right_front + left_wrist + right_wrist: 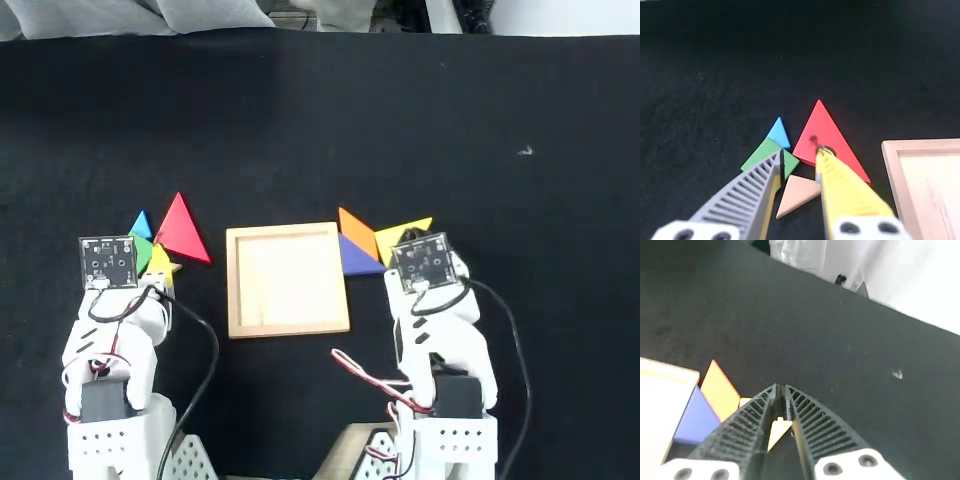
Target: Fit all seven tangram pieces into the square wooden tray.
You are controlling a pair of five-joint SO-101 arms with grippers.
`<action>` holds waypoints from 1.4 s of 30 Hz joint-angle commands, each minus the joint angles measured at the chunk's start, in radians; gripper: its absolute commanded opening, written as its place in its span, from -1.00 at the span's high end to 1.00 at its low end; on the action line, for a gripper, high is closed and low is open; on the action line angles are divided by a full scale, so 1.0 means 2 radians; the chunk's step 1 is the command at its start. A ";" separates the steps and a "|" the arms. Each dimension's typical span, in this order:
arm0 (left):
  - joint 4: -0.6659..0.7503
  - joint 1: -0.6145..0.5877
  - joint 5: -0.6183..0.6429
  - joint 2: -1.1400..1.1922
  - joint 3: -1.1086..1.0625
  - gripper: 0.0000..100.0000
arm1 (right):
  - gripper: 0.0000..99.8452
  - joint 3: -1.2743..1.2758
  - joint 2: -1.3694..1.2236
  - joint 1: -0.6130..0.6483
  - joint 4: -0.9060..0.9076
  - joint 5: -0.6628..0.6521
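The left gripper (801, 159) hangs at the 9 o'clock side of the wooden tray (289, 329). Its fingers are moderately apart and hold nothing. It is above the tan triangle (797, 192), between the green square (762, 155) and the red triangle (827, 132). The small blue triangle (778, 135) lies just beyond the green square, at its 12 o'clock.

The right gripper (781, 390) hangs at the tray's 3 o'clock. Its fingers are closed tip to tip with nothing in them, above the yellow triangle (408, 232). At the tray's 2 o'clock, the indigo triangle (355, 257) and orange piece (357, 232) lie close against the rim.

The black table (500, 120) runs on toward 12 o'clock, to pale fabric (200, 15) at its far edge.
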State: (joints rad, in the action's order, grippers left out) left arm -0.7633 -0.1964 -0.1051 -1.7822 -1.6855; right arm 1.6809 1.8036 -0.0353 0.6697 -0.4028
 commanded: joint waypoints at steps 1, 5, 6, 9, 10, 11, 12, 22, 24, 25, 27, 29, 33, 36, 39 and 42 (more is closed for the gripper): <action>-0.001 -0.003 -0.001 -0.001 -0.008 0.69 | 0.98 -0.062 0.031 -0.005 0.035 0.004; -0.002 -0.002 -0.001 -0.001 -0.008 0.69 | 0.98 -0.112 0.013 -0.003 0.065 0.011; -0.002 -0.002 -0.001 -0.001 -0.008 0.69 | 0.98 -0.120 -0.003 -0.002 0.068 0.012; -0.010 -0.001 -0.002 -0.001 -0.006 0.69 | 0.98 -0.147 -0.080 -0.002 0.065 0.012; -0.018 0.006 -0.011 -0.001 -0.004 0.69 | 0.98 -0.161 -0.115 -0.002 0.065 0.012; -0.024 0.019 -0.024 -0.001 -0.003 0.69 | 0.98 -0.177 -0.154 -0.002 0.065 0.012; -0.030 0.032 -0.033 -0.001 -0.003 0.69 | 0.98 -0.195 -0.193 -0.002 0.065 0.012; -0.058 0.016 -0.019 0.001 0.011 0.69 | 0.98 -0.412 -0.544 -0.002 0.144 0.013; -0.056 0.007 -0.012 0.008 0.013 0.69 | 0.98 -0.461 -0.605 -0.002 0.172 0.013; -0.056 0.006 -0.012 0.016 0.019 0.69 | 0.98 -0.487 -0.634 -0.002 0.183 0.013; -0.053 0.008 -0.012 0.042 0.027 0.69 | 0.98 -0.531 -0.692 -0.002 0.196 0.013; -0.041 0.008 -0.012 0.079 0.038 0.69 | 0.98 -0.569 -0.748 -0.003 0.197 0.013; 0.008 0.006 -0.011 0.186 0.063 0.69 | 0.98 -0.645 -0.850 -0.006 0.197 0.013; 0.047 0.004 -0.008 0.295 0.099 0.69 | 0.98 -0.697 -0.917 -0.006 0.197 0.013; 0.075 -0.002 0.017 0.423 0.149 0.69 | 0.98 -0.746 -0.982 -0.006 0.198 0.010; 0.079 -0.015 0.024 0.528 0.203 0.69 | 0.98 -0.776 -1.027 -0.012 0.202 0.009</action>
State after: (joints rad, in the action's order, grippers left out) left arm -0.6391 -0.1949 -0.0898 -1.0073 -1.4615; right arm 0.2279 -0.2033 -0.0384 1.0610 -0.3874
